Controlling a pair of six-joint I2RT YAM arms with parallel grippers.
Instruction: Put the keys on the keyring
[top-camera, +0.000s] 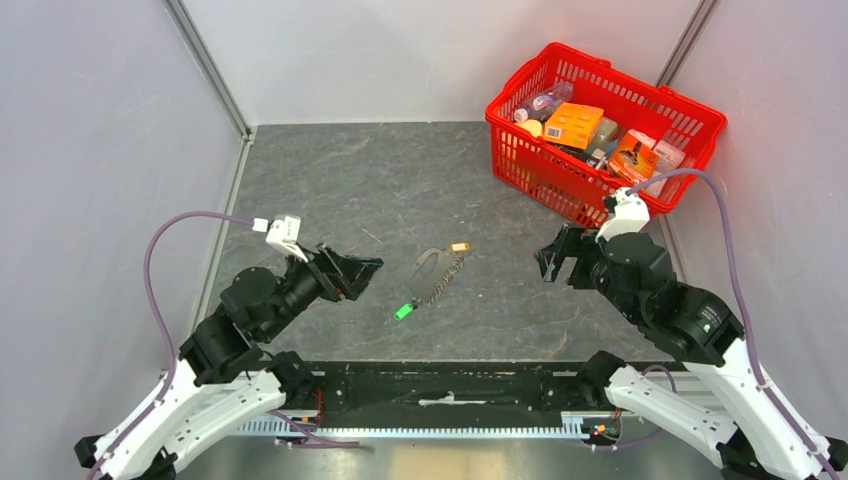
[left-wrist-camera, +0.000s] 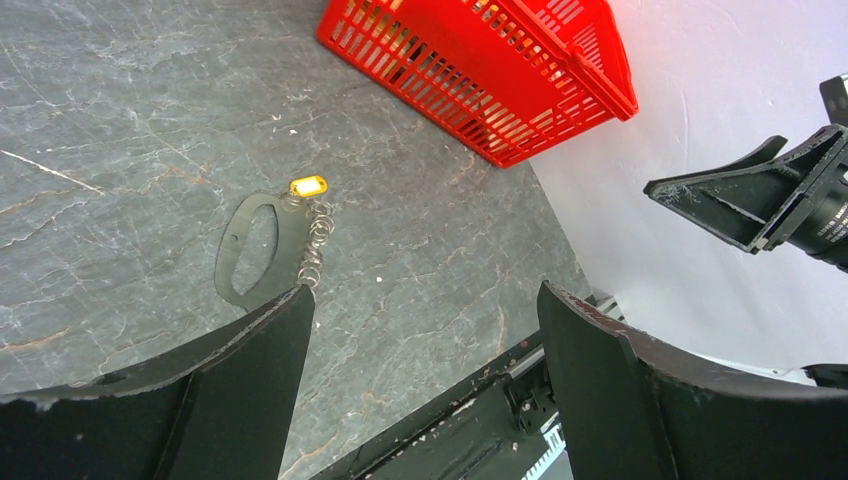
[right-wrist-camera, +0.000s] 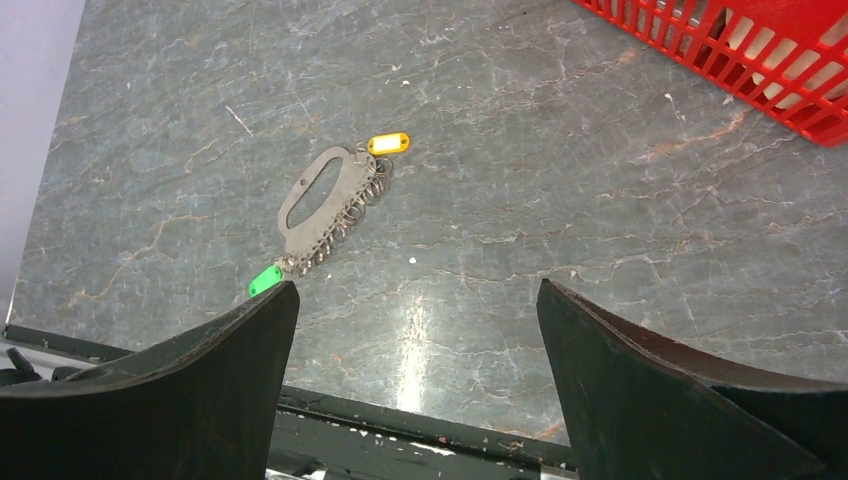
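At the bottom of the top view, both arms reached in from the near rail (top-camera: 440, 400). The left gripper (top-camera: 365, 270) sat left of centre, its fingers spread wide with nothing between them. The right gripper (top-camera: 553, 262), right of centre, was likewise wide apart and empty. Between them, mid-frame, the keyring (top-camera: 432, 272) lay flat on the table (top-camera: 330, 170), apart from both.

I judged it stiff and flat. The metal plate would keep its shape on the smooth top, and its cut-out handle (right-wrist-camera: 292, 230) lay too flush to get a finger under. The green tag (right-wrist-camera: 265, 281) or the yellow tag (right-wrist-camera: 388, 144) at its ends looked the better places to pinch. I could make out no loose keys.

Bare table lay all round the keyring. Farther off, the red basket (top-camera: 530, 160) crowded the upper right, and the walls (top-camera: 100, 150) closed in both sides.
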